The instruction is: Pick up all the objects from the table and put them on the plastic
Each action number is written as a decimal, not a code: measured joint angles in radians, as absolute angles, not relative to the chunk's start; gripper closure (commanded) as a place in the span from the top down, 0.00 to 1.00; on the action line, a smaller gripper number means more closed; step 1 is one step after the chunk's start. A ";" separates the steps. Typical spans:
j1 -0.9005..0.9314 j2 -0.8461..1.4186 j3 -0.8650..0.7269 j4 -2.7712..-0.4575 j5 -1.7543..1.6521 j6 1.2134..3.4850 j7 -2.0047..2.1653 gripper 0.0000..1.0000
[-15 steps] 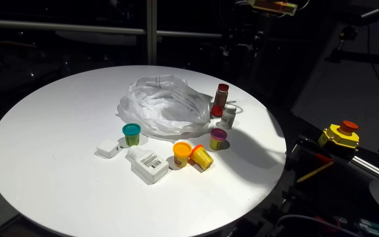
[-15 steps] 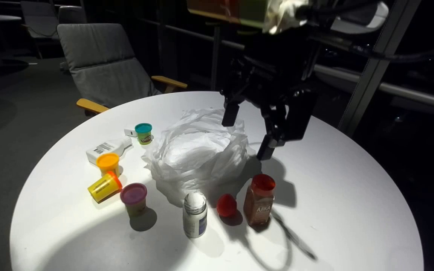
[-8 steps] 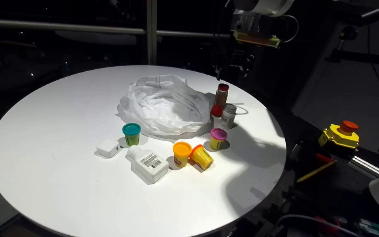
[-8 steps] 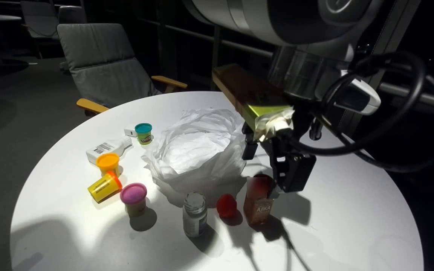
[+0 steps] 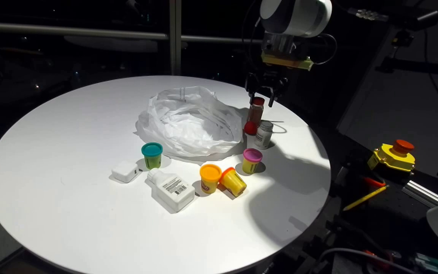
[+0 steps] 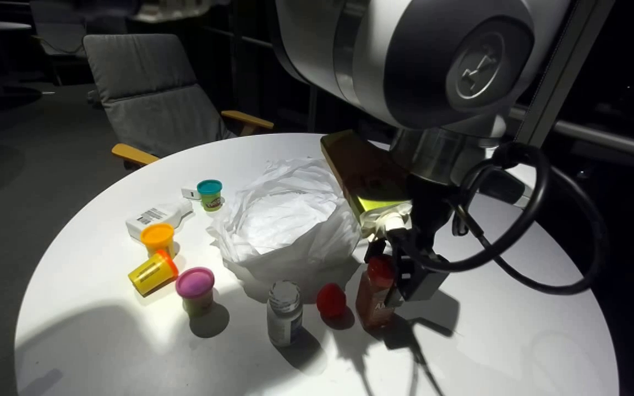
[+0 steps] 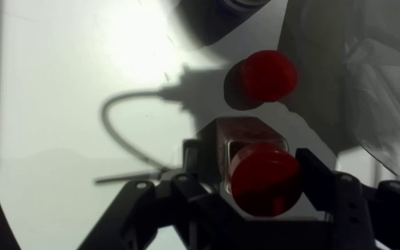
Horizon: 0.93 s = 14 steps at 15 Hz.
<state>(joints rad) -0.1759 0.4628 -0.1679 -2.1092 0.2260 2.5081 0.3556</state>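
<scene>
Where the gripper [image 5: 261, 102] straddles the red bottle [image 6: 373, 302], its fingers [image 7: 313, 177] stand apart

As the wrist view shows, one finger is positioned on each side of the red cap [image 7: 265, 180]. A gap is visible between the cap and one finger; whether the opposite finger touches the cap cannot be determined.

The red bottle stands upright on the round white table [image 5: 63, 217], near the plastic [image 5: 188, 125], which is crumpled and whitish. The red ball [image 6: 331, 301] rests between the red bottle and the small white bottle [image 6: 285, 319], which is also upright.

The purple-lidded cup [image 5: 251, 164] stands upright near the plastic. The orange-lidded cup [image 5: 210, 182] stands upright; the yellow cup [image 5: 235, 183] lies on its side, lidded end just beside it. The large white bottle [image 5: 175, 192] lies flat, capped end toward the teal-lidded cup [image 5: 153, 159], which is upright and near the plastic. The white block [image 5: 125, 172] rests near that cup.

In an exterior view, a gray chair [image 6: 143, 91] stands beyond the table.
</scene>
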 measured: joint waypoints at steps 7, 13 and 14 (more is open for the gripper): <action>-0.158 0.453 -0.190 -2.109 0.210 2.523 0.419 0.24; 0.036 0.263 -0.286 -2.171 -0.102 2.497 0.718 0.24; 0.064 0.229 -0.281 -2.174 -0.159 2.471 0.765 0.24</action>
